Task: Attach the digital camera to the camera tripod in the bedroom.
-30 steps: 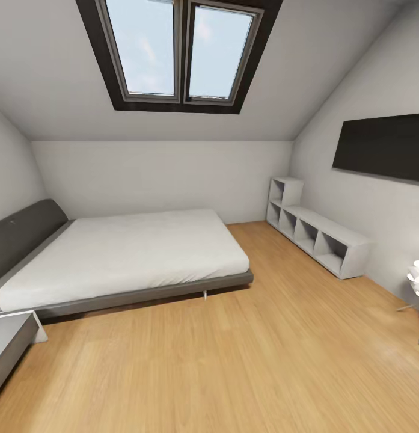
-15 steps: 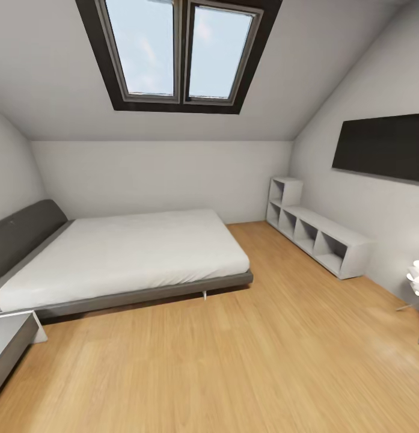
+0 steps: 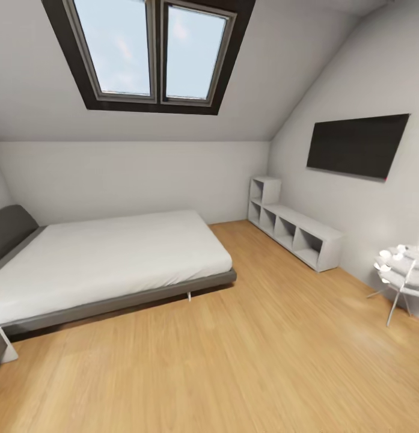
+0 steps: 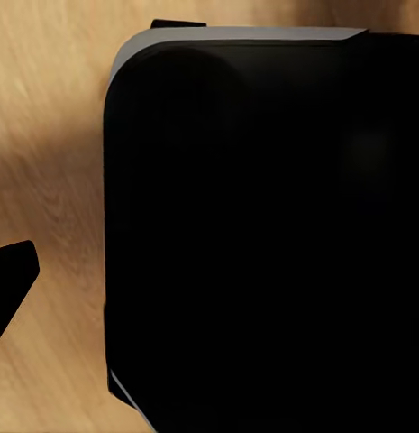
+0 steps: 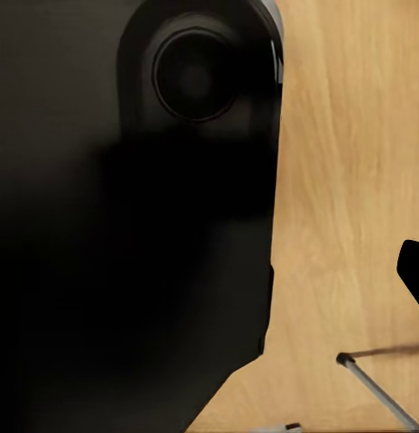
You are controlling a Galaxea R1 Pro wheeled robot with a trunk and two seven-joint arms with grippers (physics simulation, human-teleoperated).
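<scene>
The robot is searching the bedroom: bed (image 3: 107, 252), grey cube shelving (image 3: 293, 228) and wood floor (image 3: 245, 361) show, but no camera or tripod. I cannot tell either gripper's state. Next, look around to find both.

Left wrist view: big black rounded-corner body (image 4: 263, 234), prob. part of the robot, takes up most of the pic; can't tell which part. Thin grey edge (image 4: 254, 34) runs along one side of it. Light wood plank floor (image 4: 47, 126) beside it, w/ soft dark shadow next to the body. Small black pointed tip (image 4: 11, 280) pokes in at the frame edge, apart from the body.
</scene>
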